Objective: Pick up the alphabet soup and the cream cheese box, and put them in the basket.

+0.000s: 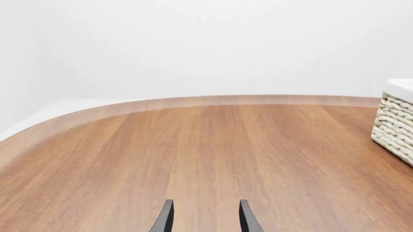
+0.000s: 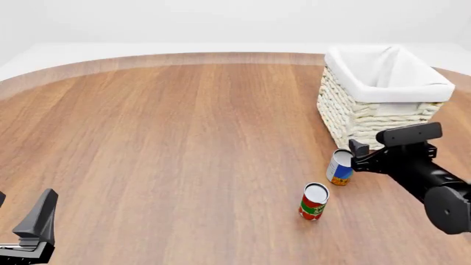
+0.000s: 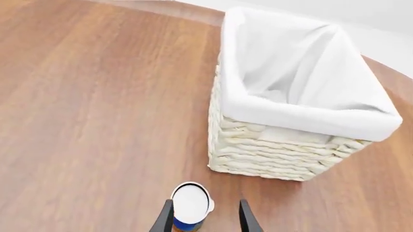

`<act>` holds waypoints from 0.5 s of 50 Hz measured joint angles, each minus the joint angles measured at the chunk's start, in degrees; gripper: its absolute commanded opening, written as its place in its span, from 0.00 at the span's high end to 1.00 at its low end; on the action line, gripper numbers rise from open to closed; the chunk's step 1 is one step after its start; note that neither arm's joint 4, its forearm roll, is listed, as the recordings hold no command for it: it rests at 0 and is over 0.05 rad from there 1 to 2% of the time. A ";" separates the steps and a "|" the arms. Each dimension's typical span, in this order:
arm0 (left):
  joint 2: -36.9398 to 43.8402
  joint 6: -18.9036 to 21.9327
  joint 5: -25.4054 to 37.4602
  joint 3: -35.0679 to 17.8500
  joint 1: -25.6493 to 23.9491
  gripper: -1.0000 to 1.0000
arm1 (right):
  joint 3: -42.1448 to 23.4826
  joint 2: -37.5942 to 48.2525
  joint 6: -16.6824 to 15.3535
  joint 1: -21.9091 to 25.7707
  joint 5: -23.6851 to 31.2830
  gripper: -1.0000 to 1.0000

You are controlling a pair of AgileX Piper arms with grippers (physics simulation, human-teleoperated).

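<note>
The alphabet soup, a blue and white can with a silvery top, stands between the fingers of my right gripper, which is open. There is a gap on one side of the can. In the front view the alphabet soup stands upright, just in front of the basket, with my right gripper right beside it. The basket is woven, cream-white, with a white cloth lining. My left gripper is open over bare wood; it shows as the left gripper low at the near left. The cream cheese box is out of view.
A red and green can stands upright just in front of and left of the soup can. The round wooden table has its curved far edge behind the basket.
</note>
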 measured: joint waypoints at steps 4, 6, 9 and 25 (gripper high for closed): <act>0.00 0.00 0.00 0.00 0.00 0.00 | -0.55 0.57 -0.25 -0.37 0.88 0.00; 0.00 0.00 0.00 0.00 0.00 0.00 | -0.78 0.80 -0.38 -0.57 1.29 0.00; 0.00 0.00 0.00 0.00 0.00 0.00 | -1.06 1.25 -0.59 -0.87 1.72 0.00; 0.00 0.00 0.00 0.00 0.00 0.00 | -2.00 4.53 -0.46 -0.38 2.59 0.00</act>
